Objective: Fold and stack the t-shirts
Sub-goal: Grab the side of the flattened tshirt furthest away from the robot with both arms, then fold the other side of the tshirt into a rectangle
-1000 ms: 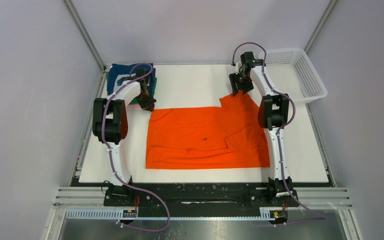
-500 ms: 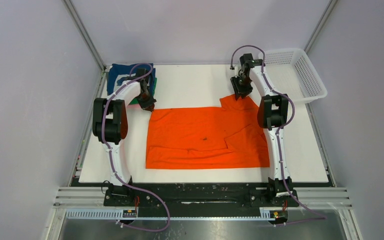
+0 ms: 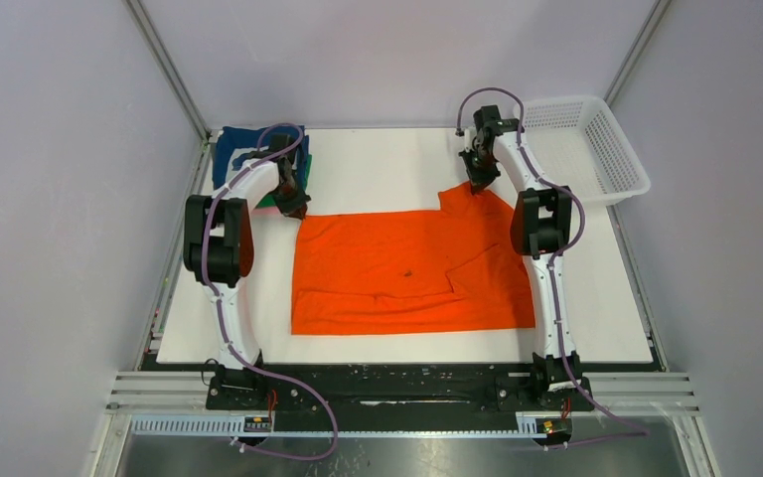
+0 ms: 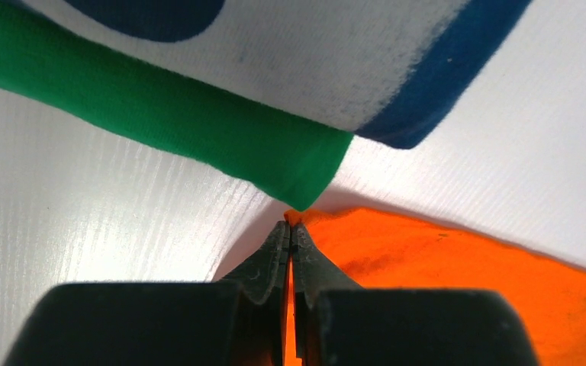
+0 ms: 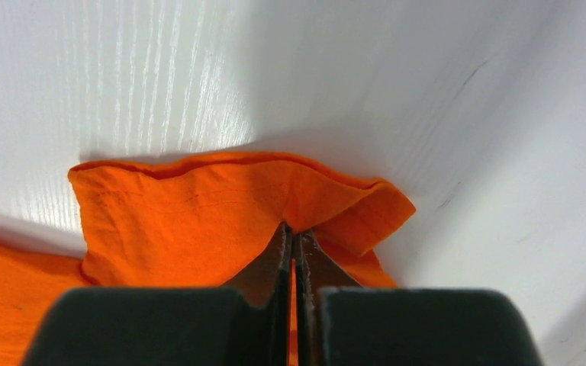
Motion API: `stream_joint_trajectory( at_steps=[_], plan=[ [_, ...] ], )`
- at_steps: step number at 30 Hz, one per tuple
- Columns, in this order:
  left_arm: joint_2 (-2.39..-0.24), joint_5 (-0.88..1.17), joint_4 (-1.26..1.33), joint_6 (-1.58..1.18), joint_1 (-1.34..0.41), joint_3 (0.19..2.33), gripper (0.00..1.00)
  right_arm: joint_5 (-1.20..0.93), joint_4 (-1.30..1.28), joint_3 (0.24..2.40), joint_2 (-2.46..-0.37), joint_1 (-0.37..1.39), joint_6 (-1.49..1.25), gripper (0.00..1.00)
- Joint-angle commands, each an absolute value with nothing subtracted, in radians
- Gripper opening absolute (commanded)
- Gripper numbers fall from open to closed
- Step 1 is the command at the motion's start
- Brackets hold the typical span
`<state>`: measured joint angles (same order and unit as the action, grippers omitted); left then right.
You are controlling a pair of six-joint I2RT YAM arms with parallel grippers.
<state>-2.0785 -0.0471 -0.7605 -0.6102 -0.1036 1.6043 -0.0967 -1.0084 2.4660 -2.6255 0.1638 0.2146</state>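
1. White table (image 3: 387,159) fills the booth between grey walls. Our orange t-shirt (image 3: 407,268) lies spread flat on it, running from one gripper across to the other and back toward our bases.
2. Our left gripper (image 4: 291,229) is clamped on the shirt's far left corner, with orange cloth showing between the closed jaws. Just ahead of its tips sits the folded stack, the green t-shirt (image 4: 160,114) under the navy t-shirt (image 4: 420,107).
3. Our right gripper (image 5: 294,232) is pinched shut on a raised fold of the sleeve (image 5: 191,221). The hem lies just ahead of its tips, with bare table beyond. The basket (image 3: 596,149) stands off to its right, apart from it.
4. What could go wrong, as we judge it:
   - The right pinch looks thin and takes only a ridge of cloth, so a quick lift could let the sleeve slip out.
   - It may have caught one layer only, and the fold would then come out crooked.
   - The left corner lies almost against the stack, so a careless pull could drag the green edge or disturb the pile.
   - Uneven lifting would skew the shirt.
5. Compared with a second ago, the right jaws stood open above the sleeve and have now closed on it, bunching the cloth. The left gripper has not moved.
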Motion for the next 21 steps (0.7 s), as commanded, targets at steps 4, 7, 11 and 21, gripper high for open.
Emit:
stream_joint_trajectory(
  at_steps=[4,7,11,21],
  plan=[
    [-1.943,-0.005,-0.653,-0.632,-0.106,1.530,0.00,-0.147,-0.809,2.174,-2.317,0.176,0.327,0.00],
    [-1.902,0.020,-0.628,-0.642,-0.109,1.486,0.00,-0.181,-0.783,2.039,-2.220,0.175,0.389,0.00],
    [-1.859,0.023,-0.598,-0.641,-0.120,1.433,0.00,-0.196,-0.735,1.866,-2.089,0.175,0.438,0.00],
    [-1.689,0.005,-0.544,-0.641,-0.158,1.219,0.00,-0.255,-0.698,1.470,-1.769,0.199,0.483,0.00]
  ],
)
